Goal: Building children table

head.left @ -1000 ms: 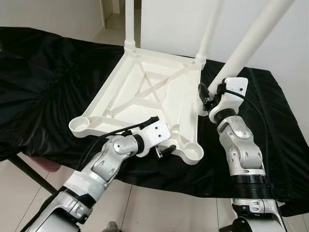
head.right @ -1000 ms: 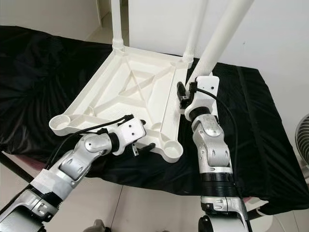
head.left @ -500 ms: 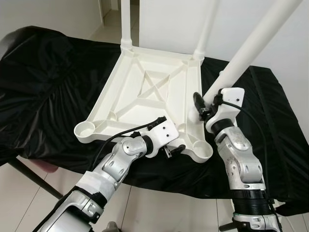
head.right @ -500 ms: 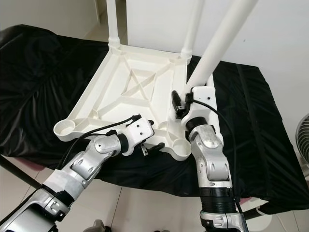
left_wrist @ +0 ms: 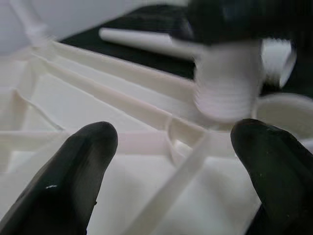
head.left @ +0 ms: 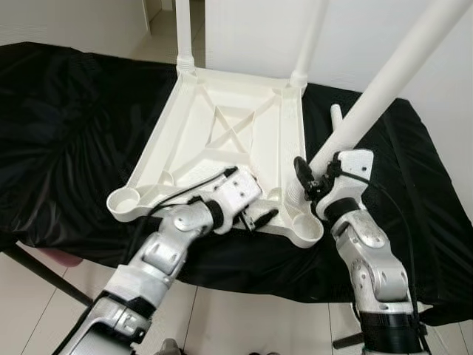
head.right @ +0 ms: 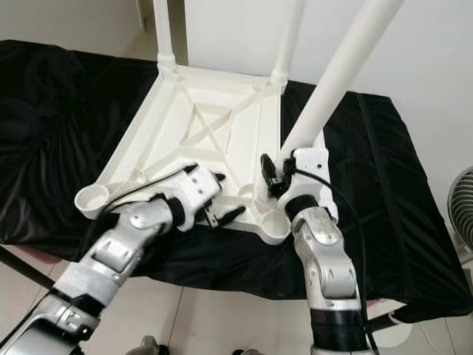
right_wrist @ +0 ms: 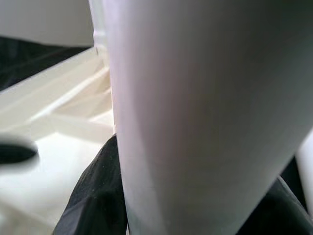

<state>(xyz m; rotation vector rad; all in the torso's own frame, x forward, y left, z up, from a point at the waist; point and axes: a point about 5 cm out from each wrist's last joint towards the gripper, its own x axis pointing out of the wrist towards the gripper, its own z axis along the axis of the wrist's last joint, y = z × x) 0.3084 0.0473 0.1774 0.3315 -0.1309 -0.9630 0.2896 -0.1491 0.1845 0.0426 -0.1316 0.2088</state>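
Note:
The white table top (head.left: 222,133) lies upside down on a black cloth, with two white legs (head.left: 183,29) standing in its far corners. My right gripper (head.left: 304,177) is shut on a third leg (head.left: 384,81), which tilts up to the right. That leg's threaded end (left_wrist: 227,83) hangs just beside the near-right corner socket (head.left: 307,231). My left gripper (head.left: 259,220) is open over the ribbed underside, close to that socket, with nothing between its fingers (left_wrist: 73,171). The held leg (right_wrist: 195,98) sits between the right gripper's black fingers (right_wrist: 93,196).
A fourth white leg (head.left: 336,115) lies on the black cloth (head.left: 66,126) behind my right arm. The near-left corner socket (head.left: 122,201) holds nothing. A fan (head.right: 462,200) stands at the far right, beyond the cloth's edge. Pale floor lies below the front edge.
My right gripper has brought the leg's threaded end down and nearer, from beside the table's right edge to the near-right socket. My left gripper has shifted slightly over the underside. The camera has moved too.

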